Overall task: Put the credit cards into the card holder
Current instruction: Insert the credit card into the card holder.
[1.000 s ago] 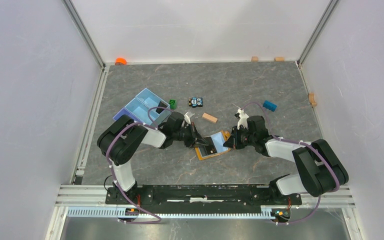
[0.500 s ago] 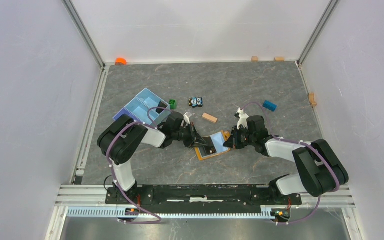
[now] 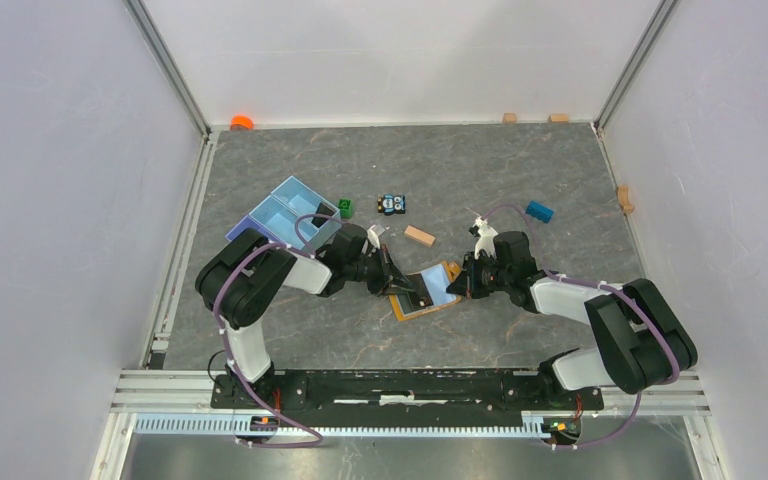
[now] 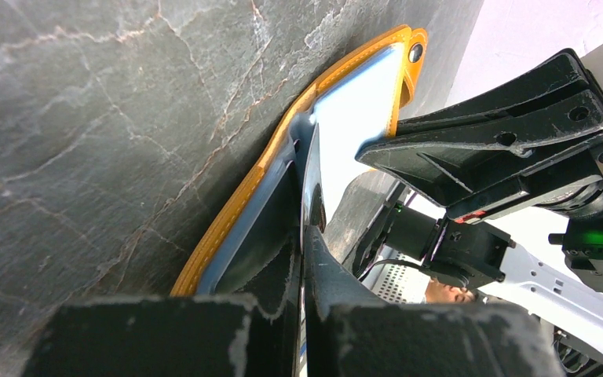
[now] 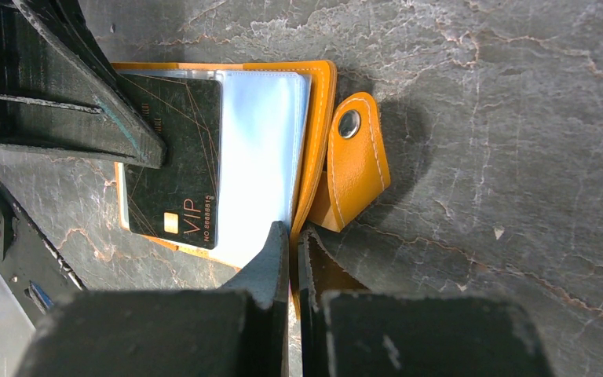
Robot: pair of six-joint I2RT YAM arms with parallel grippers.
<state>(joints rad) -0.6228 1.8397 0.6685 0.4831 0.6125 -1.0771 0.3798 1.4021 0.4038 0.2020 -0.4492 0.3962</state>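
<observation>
Seeing no change across the last second: overhead, both arms are sitting exactly where they were, and the card holder (image 5: 323,102) is lying open in the same spot on the table (image 3: 520,180), between the two wrists. Left gripper (image 3: 403,287) is staying clenched. From its own camera a thin dark edge looks to be running out from between the fingers, so I'm reading it as gripping the dark card (image 5: 174,149). That card is being held tilted up on edge over the holder, its long edge overlapping the pale pocket (image 5: 263,149). It is not reading as tucked under the plastic yet, and most of its face is showing bare. Right gripper (image 5: 290,232) is also staying clamped tight, tips sitting on the holder's edge nearest its own wrist, just beside the snap tab (image 5: 353,161). I cannot tell whether it is pinching the leather or only pinning it down; either way it is acting as the anchor. Meaning for the task: the insert is stalling, or creeping too slowly to show, probably with the card's leading edge hunting for the pocket mouth. I cannot tell whether any other card is already sitting in there, as the pale area is too washed out to call. So I'm judging this as mid-insert on the dark card, with nothing seated for sure.
</observation>
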